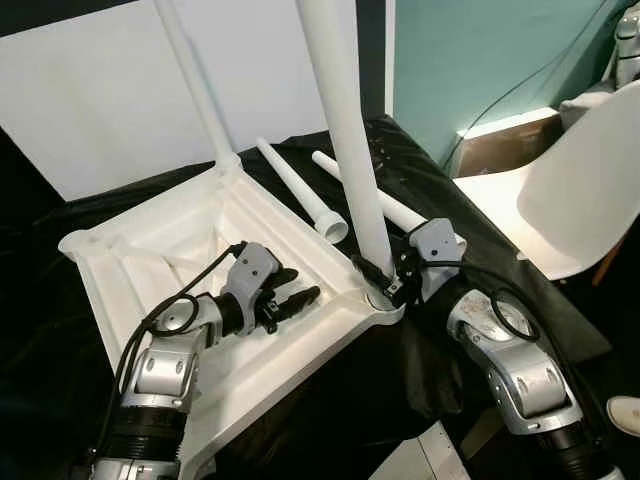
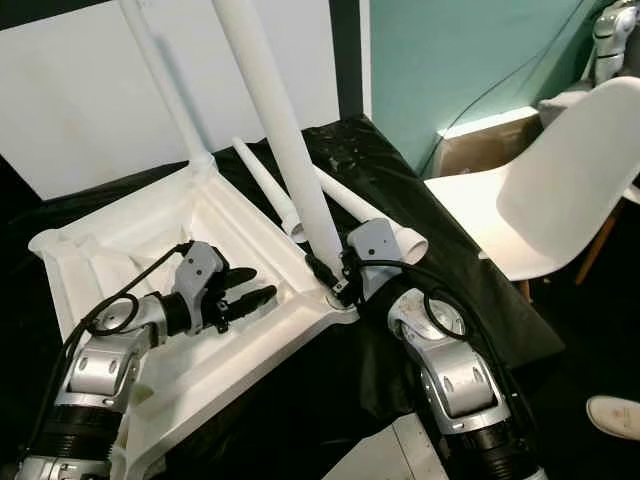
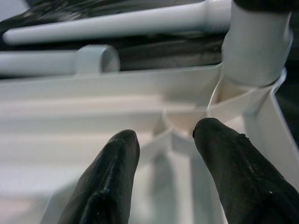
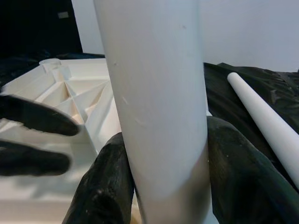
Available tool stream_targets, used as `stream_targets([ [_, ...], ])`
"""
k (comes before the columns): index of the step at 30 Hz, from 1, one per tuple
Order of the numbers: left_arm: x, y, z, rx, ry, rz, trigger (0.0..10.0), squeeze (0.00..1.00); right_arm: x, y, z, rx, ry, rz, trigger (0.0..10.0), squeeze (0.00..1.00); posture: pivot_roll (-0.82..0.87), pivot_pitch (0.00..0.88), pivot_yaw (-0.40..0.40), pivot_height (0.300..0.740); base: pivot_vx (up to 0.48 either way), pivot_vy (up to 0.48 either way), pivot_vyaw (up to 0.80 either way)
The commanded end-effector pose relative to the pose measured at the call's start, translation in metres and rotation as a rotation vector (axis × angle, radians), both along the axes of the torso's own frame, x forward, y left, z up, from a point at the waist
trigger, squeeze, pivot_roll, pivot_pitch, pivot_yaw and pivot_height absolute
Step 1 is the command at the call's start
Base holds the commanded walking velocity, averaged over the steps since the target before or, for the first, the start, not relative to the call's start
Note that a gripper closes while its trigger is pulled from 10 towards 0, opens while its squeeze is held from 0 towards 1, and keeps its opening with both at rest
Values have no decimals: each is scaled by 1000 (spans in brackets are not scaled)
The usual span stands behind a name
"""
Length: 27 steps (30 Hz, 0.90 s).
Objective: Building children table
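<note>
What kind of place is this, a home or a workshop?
Probably a room set up for furniture assembly rather than a lived-in home: an upturned white table top lies on a black cloth, loose table legs wait beside it, and a white chair stands nearby.

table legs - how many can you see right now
4. One leg stands in the tabletop's far corner, one stands in the near corner socket with the right gripper shut on it, and two lie loose on the black cloth behind.

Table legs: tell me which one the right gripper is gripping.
The upright leg at the tabletop's near corner socket, clamped by the right gripper. Another stands in the far corner; two lie loose on the black cloth.
</note>
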<state>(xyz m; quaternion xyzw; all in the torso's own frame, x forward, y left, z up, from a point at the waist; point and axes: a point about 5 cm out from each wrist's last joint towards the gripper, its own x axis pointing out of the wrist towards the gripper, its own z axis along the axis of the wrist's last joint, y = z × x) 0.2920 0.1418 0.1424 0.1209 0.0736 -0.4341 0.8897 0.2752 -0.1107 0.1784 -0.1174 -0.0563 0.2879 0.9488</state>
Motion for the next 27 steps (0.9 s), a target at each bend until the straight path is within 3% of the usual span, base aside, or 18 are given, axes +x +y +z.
stream_targets([
  [1, 3, 9, -3, 7, -13, 107, 10000, 0, 2, 4, 4, 34, -8, 7, 10000, 0, -115, 0, 130, 740, 0, 0, 800],
  [9, 4, 7, -3, -3, -11, 96, 10000, 0, 6, 1, 5, 39, -18, -19, 10000, 0, -117, 0, 134, 740, 0, 0, 237],
  [15, 4, 8, -2, -5, -11, 93, 10000, 0, 5, 2, 4, 15, -22, -16, 10000, 0, -116, 0, 136, 740, 0, 0, 800],
  [27, 4, 8, -4, 4, -5, 82, 10000, 0, 11, -3, 4, 36, -14, -62, 10000, 0, -118, 0, 140, 740, 0, 0, 0],
])
